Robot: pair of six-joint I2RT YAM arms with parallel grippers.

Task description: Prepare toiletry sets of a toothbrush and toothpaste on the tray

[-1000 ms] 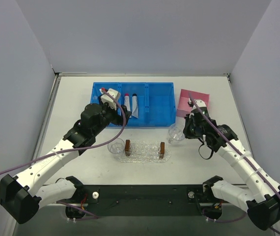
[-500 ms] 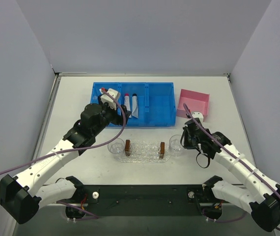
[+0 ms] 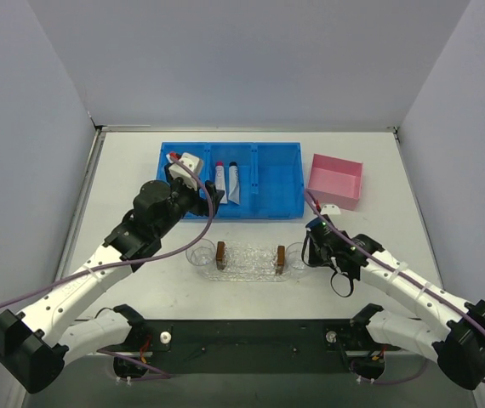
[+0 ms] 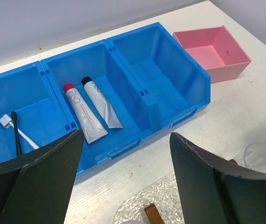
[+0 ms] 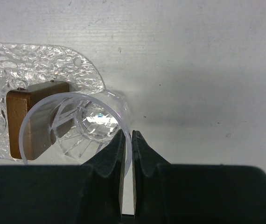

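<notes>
Clear-plastic step, seemingly: pinched the cup (image 5: 84, 126) by its rim in shut right jaws, tray (image 5: 39, 70) just ahead-left; hung left jaws wide and empty, toothpaste (image 4: 85, 117) and toothbrush (image 4: 15, 133) ahead below in the blue bin (image 4: 189, 74), probably needing descent next.

blue bin (image 4: 189, 88) | middle: two toothpaste tubes (image 4: 82, 116) | left: toothbrushes (image 4: 15, 135) | pink box (image 4: 224, 71) right

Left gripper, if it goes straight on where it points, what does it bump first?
Most likely the blue bin, at its middle compartment where the two toothpaste tubes lie. The open left gripper aims there, but depth is hard to judge.
</notes>
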